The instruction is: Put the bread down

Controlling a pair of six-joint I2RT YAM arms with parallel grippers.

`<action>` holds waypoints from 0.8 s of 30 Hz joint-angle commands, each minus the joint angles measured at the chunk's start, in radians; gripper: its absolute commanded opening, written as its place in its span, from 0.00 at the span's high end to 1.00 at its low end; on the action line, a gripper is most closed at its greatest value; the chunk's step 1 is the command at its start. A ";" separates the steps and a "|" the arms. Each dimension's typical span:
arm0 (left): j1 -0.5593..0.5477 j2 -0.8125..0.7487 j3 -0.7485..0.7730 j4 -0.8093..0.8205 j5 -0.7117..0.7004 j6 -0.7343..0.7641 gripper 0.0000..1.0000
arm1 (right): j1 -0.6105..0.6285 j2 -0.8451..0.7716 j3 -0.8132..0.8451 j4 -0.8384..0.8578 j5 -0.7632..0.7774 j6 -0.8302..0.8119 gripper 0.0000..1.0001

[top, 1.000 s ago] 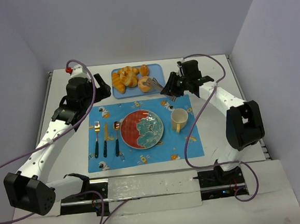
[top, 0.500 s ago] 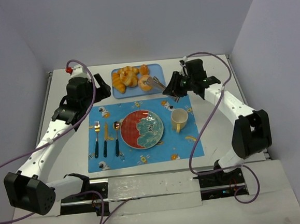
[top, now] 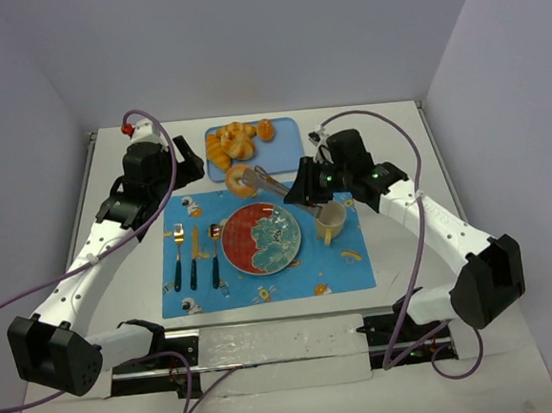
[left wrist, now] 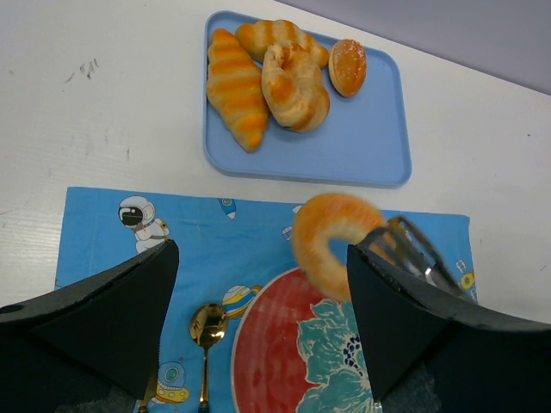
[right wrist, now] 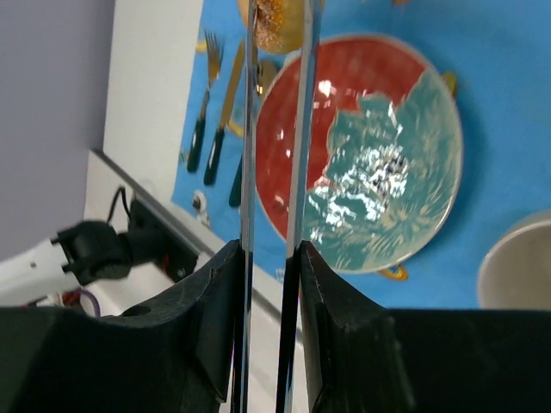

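The bread (top: 241, 181) is a golden-tan ring, held in the tips of metal tongs (top: 270, 180) above the mat just beyond the far rim of the red and teal plate (top: 246, 252). My right gripper (top: 305, 187) is shut on the tongs' handles. In the right wrist view the two tong blades (right wrist: 245, 129) run up from my gripper (right wrist: 269, 249) to the bread (right wrist: 277, 21), with the plate (right wrist: 362, 155) below. The left wrist view shows the bread (left wrist: 331, 237) over the plate's rim (left wrist: 275, 361). My left gripper (top: 185, 164) is open and empty at the mat's far left corner.
A blue tray (top: 285, 134) at the back holds croissants (top: 228, 145) and a small bun (top: 266, 129). A yellow cup (top: 331, 221) stands right of the plate. A fork, knife and spoon (top: 194, 256) lie left of it on the blue placemat (top: 348, 268).
My right arm has carried the tongs and the bread off the blue tray, left and nearer, to the plate's far rim. The left arm has not moved.
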 commanded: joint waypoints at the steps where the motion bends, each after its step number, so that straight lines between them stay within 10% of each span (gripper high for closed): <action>1: 0.006 -0.003 0.047 0.004 -0.009 0.017 0.11 | 0.062 -0.061 -0.036 -0.013 0.017 0.000 0.81; 24: 0.006 0.005 0.047 0.002 -0.003 0.016 0.11 | 0.209 -0.141 -0.217 -0.077 0.090 0.009 0.76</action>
